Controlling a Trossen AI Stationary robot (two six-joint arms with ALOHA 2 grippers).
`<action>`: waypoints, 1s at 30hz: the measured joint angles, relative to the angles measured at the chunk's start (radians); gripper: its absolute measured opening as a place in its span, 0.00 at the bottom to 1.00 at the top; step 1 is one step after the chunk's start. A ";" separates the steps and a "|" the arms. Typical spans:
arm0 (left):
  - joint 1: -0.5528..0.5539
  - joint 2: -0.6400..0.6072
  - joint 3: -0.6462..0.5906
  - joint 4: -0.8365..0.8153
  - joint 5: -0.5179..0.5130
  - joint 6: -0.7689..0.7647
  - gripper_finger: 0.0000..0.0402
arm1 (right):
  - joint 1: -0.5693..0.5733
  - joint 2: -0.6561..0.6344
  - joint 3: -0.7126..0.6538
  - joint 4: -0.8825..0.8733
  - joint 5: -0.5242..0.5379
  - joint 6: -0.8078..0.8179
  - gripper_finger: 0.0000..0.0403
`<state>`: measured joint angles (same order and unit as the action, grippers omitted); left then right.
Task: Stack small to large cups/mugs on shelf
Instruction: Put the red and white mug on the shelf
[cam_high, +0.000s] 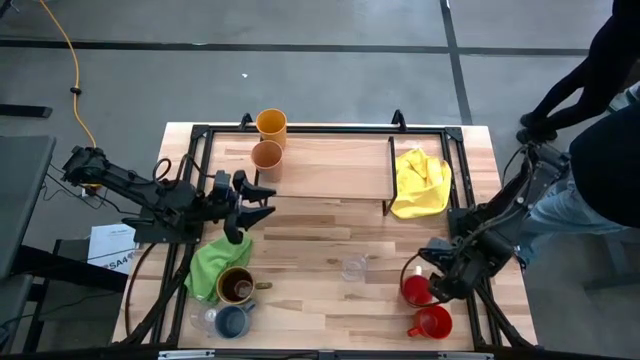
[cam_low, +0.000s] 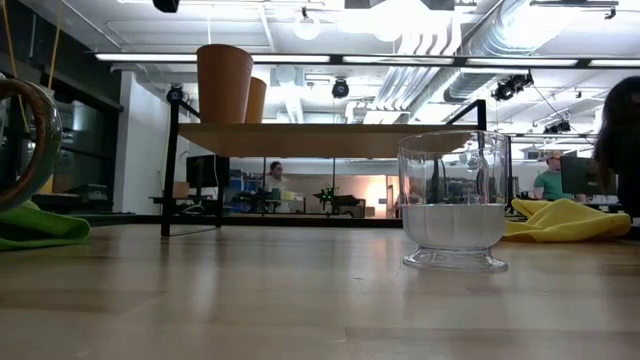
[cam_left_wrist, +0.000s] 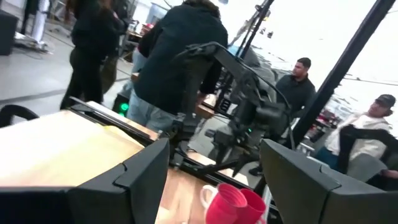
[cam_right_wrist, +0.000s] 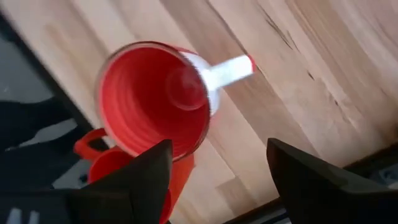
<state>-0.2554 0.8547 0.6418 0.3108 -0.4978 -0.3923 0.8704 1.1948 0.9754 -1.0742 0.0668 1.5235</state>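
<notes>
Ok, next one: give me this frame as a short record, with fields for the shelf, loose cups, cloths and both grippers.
shelf: light-wood shelf at the table's far side, carrying a yellow-orange cup and a tan cup at its left end
loose cups: clear glass mid-table; brown mug and blue-grey mug near left; two red mugs near right
cloths: green cloth by the brown mug; yellow cloth at the shelf's right end
left gripper: open, empty, beside the shelf
right gripper: open, above a red mug, nothing held
</notes>
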 joint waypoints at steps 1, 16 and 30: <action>0.000 0.000 0.000 0.000 -0.003 0.002 0.60 | 0.000 0.014 -0.006 0.003 -0.003 0.017 0.63; 0.000 0.000 0.000 0.000 -0.012 -0.005 0.60 | -0.054 0.206 -0.009 0.035 -0.049 0.056 0.63; 0.000 0.000 0.000 0.000 -0.012 -0.005 0.60 | -0.058 0.267 -0.008 0.035 -0.048 0.074 0.18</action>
<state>-0.2554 0.8547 0.6418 0.3106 -0.5098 -0.3977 0.8119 1.4616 0.9676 -1.0393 0.0187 1.5970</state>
